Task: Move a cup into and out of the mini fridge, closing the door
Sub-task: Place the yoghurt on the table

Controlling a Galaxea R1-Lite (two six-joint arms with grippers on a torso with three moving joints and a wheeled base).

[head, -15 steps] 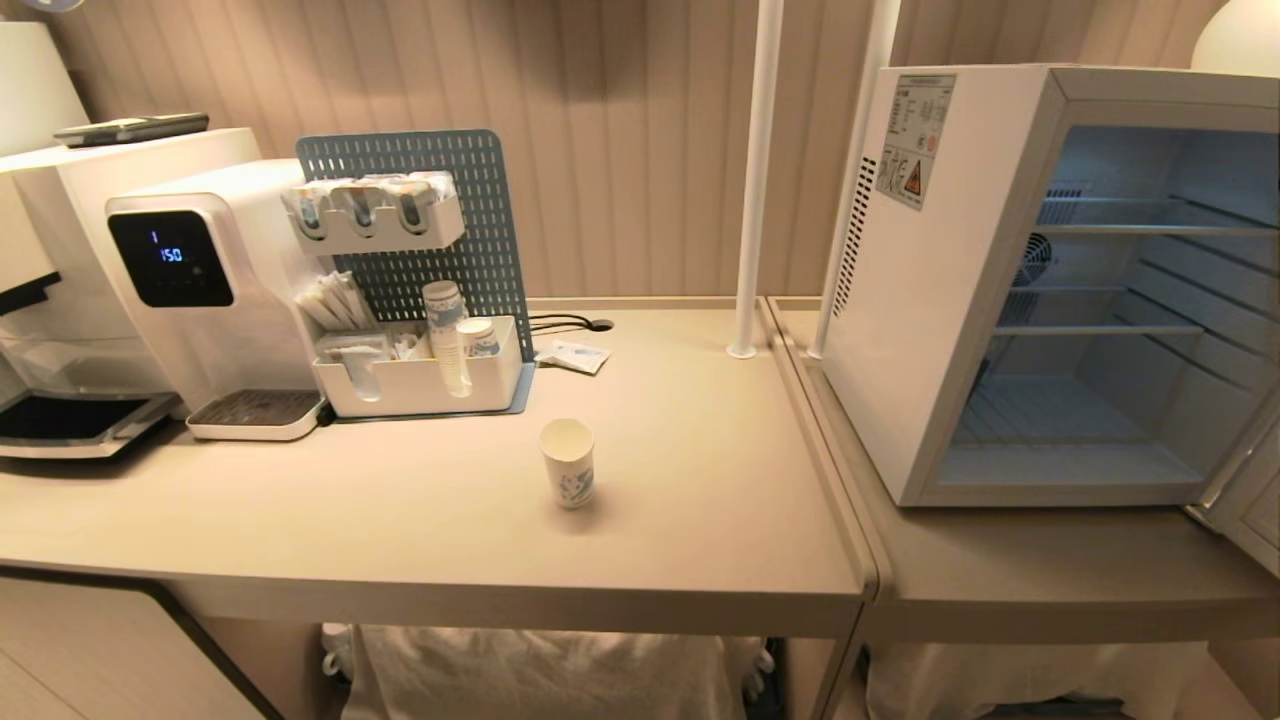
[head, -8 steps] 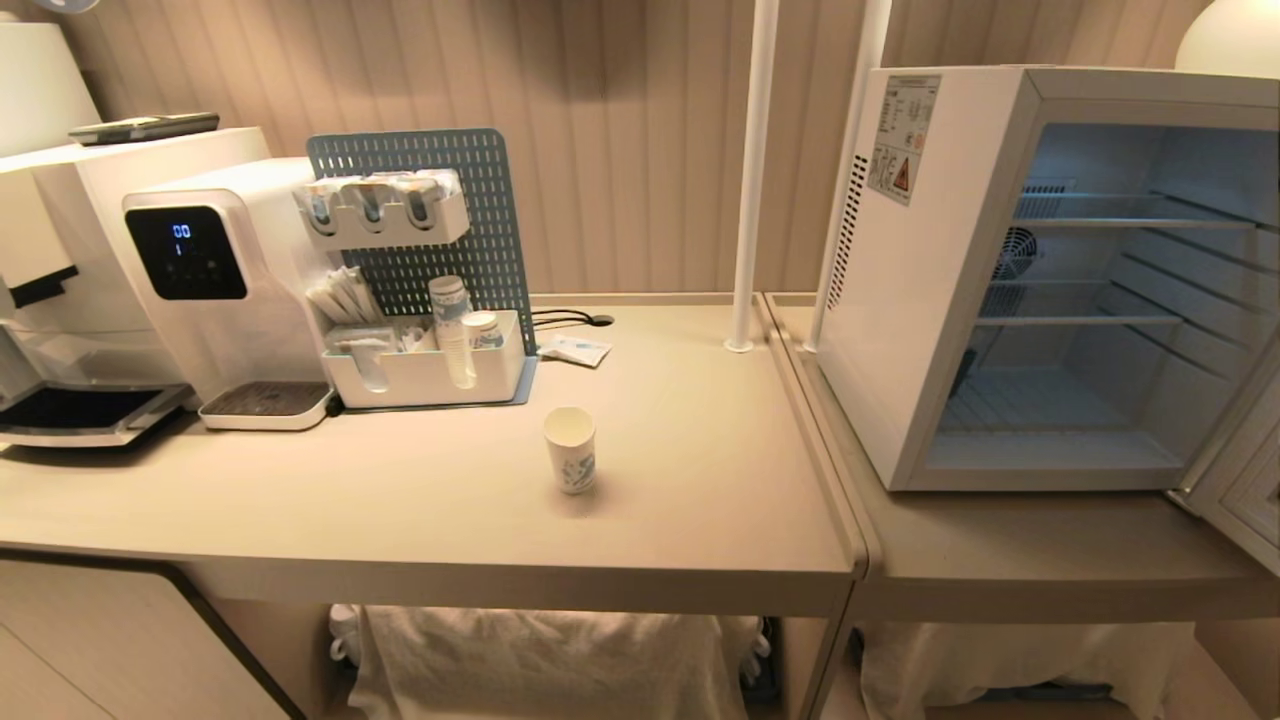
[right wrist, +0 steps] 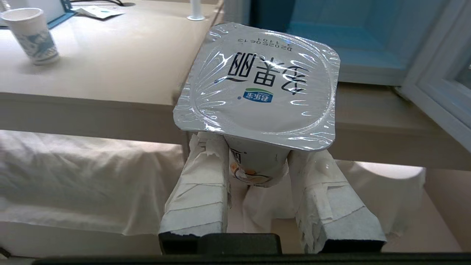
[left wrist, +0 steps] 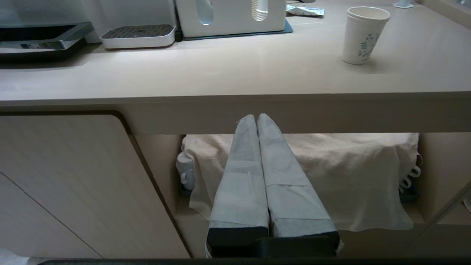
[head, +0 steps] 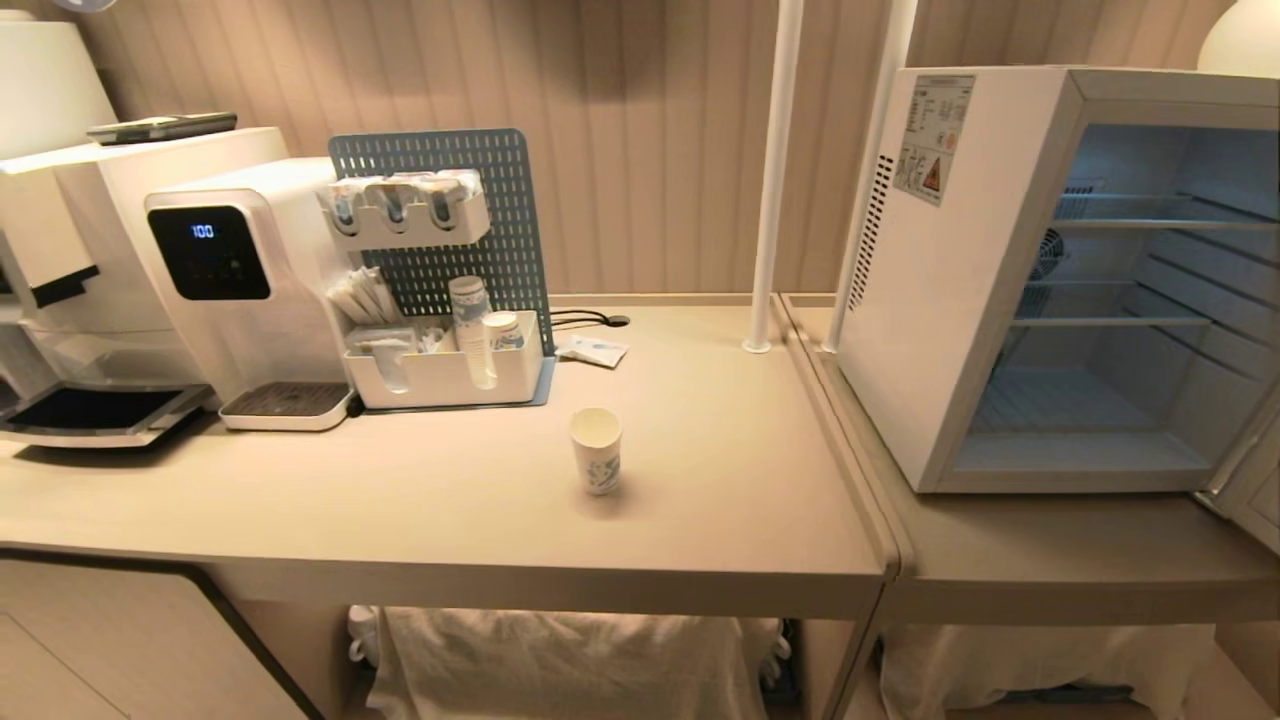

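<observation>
While neither arm shows from the head camera, the counter scene reads as follows.
Head view, cup: the cup (head: 597,450) stands upright on the tan counter (head: 420,500), near the picture's centre, apart from everything else.
Head view, fridge: the mini fridge (head: 1060,280) sits at three o'clock of the cup, on a second, lower counter (head: 1050,560); its inside with wire shelves is lit and bare.
Head view, door: the door (head: 1255,490) is swung open; only a strip of its frame shows at the far right edge.
Head view, ten o'clock of the cup: a white tray (head: 450,375) with a blue pegboard (head: 440,230) behind it, holding stacked cups (head: 470,330).
Head view, nine o'clock: a white water dispenser (head: 240,290) with a dark screen.
Left wrist view, hand: the left gripper (left wrist: 257,118) has its two taped fingers pressed together, holding nothing, below the counter's front edge.
Left wrist view, cup: the cup (left wrist: 364,35) stands on the counter top, well apart from the fingers.
Right wrist view, hand: the right gripper (right wrist: 257,165) is clamped on a foil-lidded yogurt tub (right wrist: 257,84), one taped finger on each side of the tub's body under the lid.
Right wrist view, cup: the cup (right wrist: 31,35) stands far off on the counter.
Right wrist view, fridge: the open blue-lit inside (right wrist: 331,33) lies beyond the tub, the door frame (right wrist: 438,88) beside it.
</observation>
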